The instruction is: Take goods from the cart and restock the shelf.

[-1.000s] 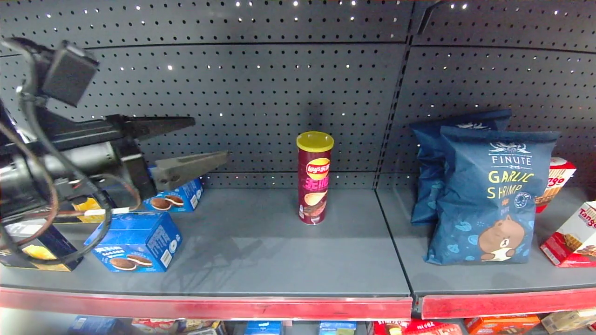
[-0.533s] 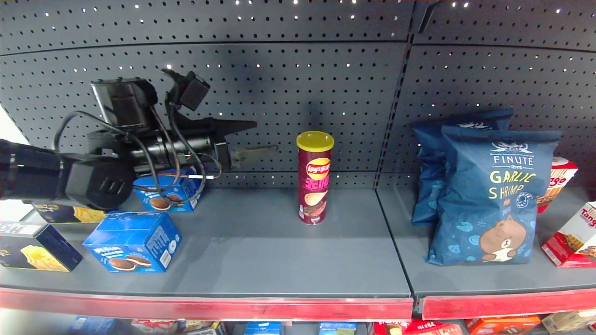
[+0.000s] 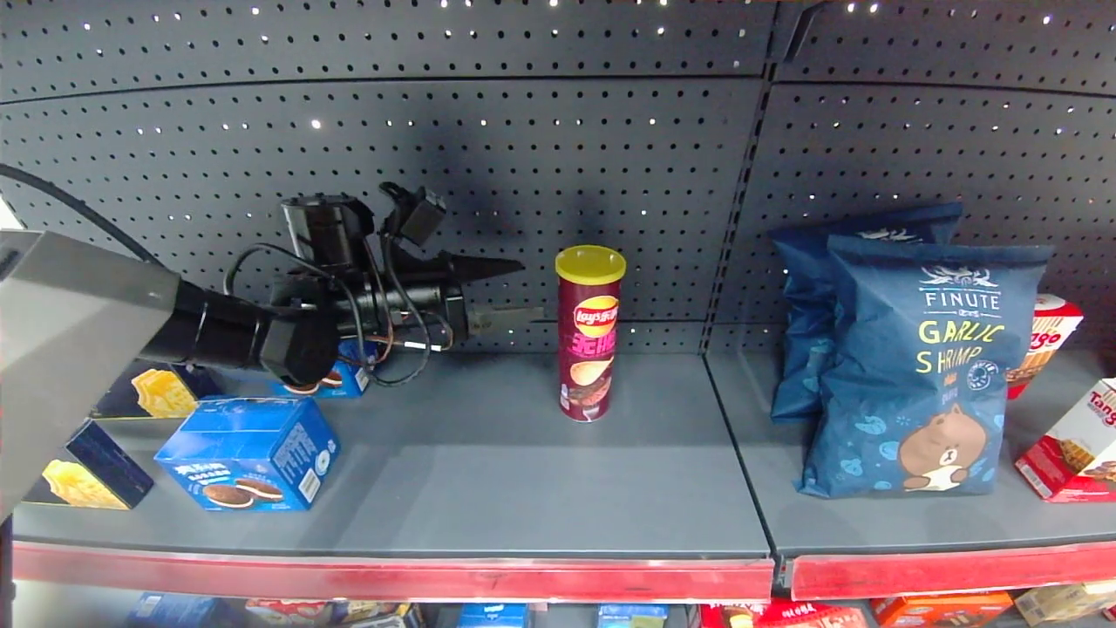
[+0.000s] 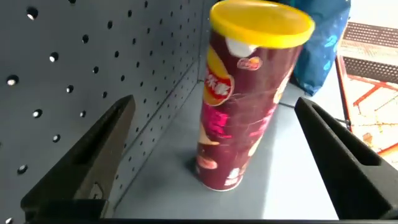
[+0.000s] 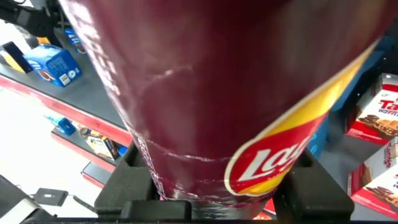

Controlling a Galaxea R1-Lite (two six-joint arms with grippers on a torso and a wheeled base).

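Your left gripper (image 3: 530, 290) hangs spread wide and empty just beside the chip can (image 3: 590, 331), on the side of the cookie boxes (image 3: 248, 453). The chip can stands upright on the shelf (image 3: 488, 471), close to the pegboard back (image 3: 523, 157), with the blue snack bags (image 3: 907, 366) well apart on its other side. Your right gripper (image 5: 217, 193) is clamped on a second can (image 5: 224, 87), maroon like the chip can.

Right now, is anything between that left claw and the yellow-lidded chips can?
Nothing visible does. The left gripper, open, faces the chips can across bare shelf; the blue cookie boxes sit farther left.
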